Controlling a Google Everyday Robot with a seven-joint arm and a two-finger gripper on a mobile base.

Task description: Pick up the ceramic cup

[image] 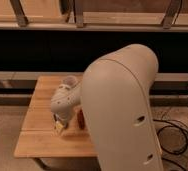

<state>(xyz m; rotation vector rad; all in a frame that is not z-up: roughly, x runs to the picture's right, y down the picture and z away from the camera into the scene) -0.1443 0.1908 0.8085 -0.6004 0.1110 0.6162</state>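
wooden table (37, 135): ceramic cup unseen, wrong-grasp risk

gripper (59, 120) hangs low over the table's left part. its tip is at a small yellowish thing (60, 128), with a red object (80, 118) just beside. gripper apart or closed: cannot tell. ceramic cup: not made out, possibly hidden under the wrist or behind the big arm link (122, 110). risks, as judged: clamping the wrong item, or knocking the red object aside, because the arm blocks the view of the target.
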